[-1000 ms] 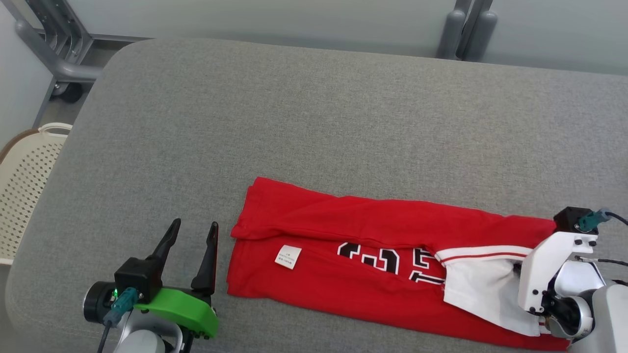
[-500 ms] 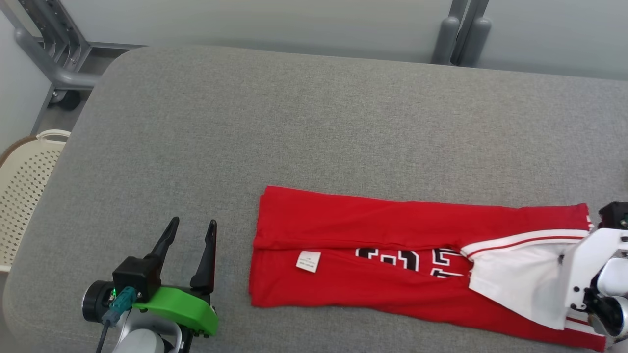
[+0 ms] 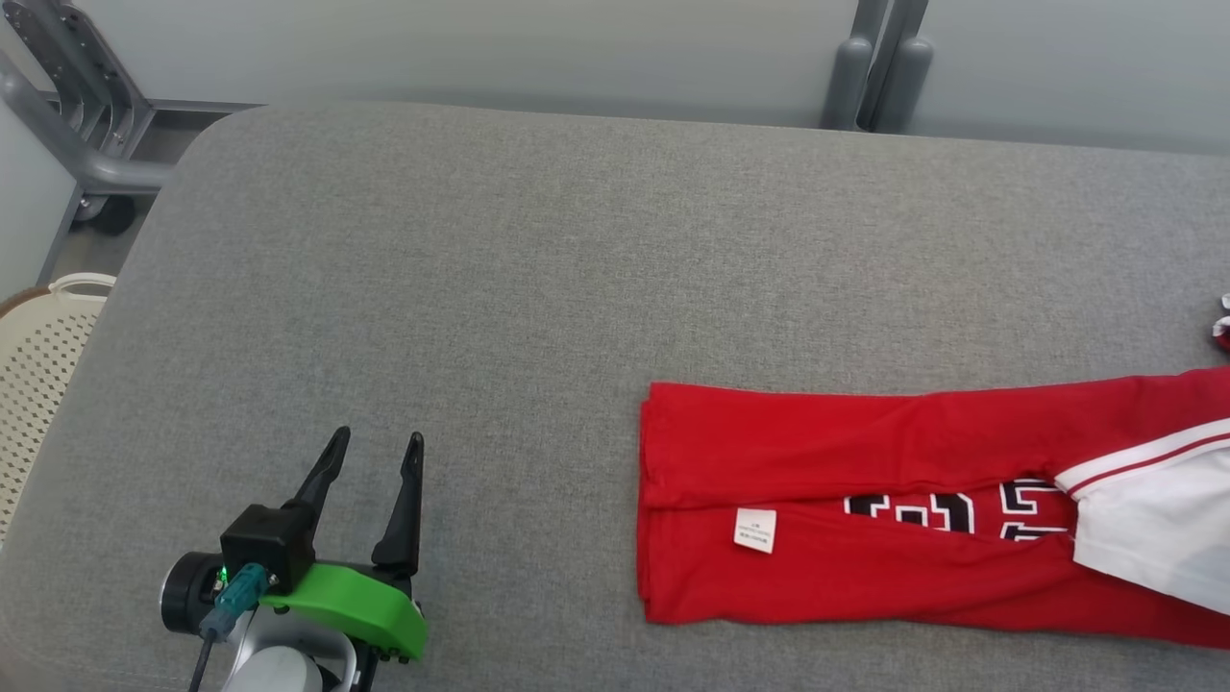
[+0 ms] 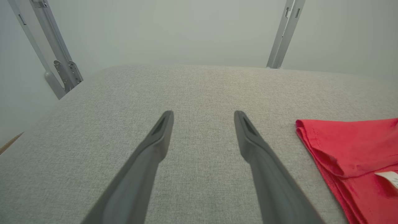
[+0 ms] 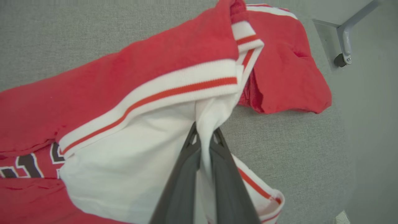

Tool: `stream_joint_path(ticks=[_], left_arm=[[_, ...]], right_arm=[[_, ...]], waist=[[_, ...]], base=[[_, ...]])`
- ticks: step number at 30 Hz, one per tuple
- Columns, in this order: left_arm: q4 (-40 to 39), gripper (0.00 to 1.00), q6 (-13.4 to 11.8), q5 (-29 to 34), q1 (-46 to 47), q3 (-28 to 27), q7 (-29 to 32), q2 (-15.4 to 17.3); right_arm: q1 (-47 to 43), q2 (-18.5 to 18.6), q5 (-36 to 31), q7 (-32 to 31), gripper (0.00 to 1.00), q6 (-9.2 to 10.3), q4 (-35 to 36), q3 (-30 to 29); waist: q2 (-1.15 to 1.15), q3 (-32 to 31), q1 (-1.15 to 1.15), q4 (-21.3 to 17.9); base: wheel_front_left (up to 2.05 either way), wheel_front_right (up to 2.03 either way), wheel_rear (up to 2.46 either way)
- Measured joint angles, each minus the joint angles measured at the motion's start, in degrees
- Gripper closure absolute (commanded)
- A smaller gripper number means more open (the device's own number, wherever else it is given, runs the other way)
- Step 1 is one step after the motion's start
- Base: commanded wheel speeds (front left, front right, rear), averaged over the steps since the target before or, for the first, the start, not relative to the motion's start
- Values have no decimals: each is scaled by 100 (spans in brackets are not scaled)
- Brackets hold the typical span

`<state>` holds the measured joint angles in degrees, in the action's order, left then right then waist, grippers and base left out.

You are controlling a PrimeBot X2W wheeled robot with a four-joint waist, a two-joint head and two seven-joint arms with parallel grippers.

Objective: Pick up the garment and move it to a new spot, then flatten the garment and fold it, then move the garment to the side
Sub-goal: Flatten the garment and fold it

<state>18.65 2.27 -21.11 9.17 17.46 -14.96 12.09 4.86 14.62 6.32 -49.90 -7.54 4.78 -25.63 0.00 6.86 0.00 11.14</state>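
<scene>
The garment [image 3: 865, 548] is a red shirt with white sleeves and black-and-white lettering, folded into a long strip on the grey padded table [image 3: 577, 269], running off the right edge of the head view. Its red hem end [image 4: 351, 146] shows at the right of the left wrist view. My right gripper [image 5: 205, 137] is shut on a pinch of the garment's white sleeve fabric [image 5: 130, 149]. My left gripper [image 3: 370, 452] stands open at the lower left, well left of the garment, with nothing between its fingers [image 4: 161, 133].
A cream perforated basket [image 3: 38, 356] sits off the table's left edge. Grey metal frame posts [image 3: 874, 67] stand behind the table, and another frame [image 3: 67, 125] at the back left. The table's right edge [image 5: 348, 124] lies close to the garment's sleeve end.
The garment has slid to the right across the table, pulled by my right gripper, which has left the head view. The right jaws have closed on the white sleeve. The left arm stays still.
</scene>
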Motion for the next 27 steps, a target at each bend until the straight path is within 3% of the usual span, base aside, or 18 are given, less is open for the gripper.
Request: stream_joint_path(ticks=[7,18,27], left_arm=[[40,0,26,8,-1,13,-1,-38],[73,0,26,8,-64,4,-7,-62],[63,0,44,54,-76,24,-7,-79]], right_arm=[[-83,-30,26,-158,100,1,313,132],[-142,45,669,-499,100,3,543,1834],[687,1,995,-229,100,4,-490,3455]], waist=[[0,-75,0,-3],[0,-223,0,-31],[0,-255,0,14]], base=[[0,0,0],[0,0,0],[0,0,0]])
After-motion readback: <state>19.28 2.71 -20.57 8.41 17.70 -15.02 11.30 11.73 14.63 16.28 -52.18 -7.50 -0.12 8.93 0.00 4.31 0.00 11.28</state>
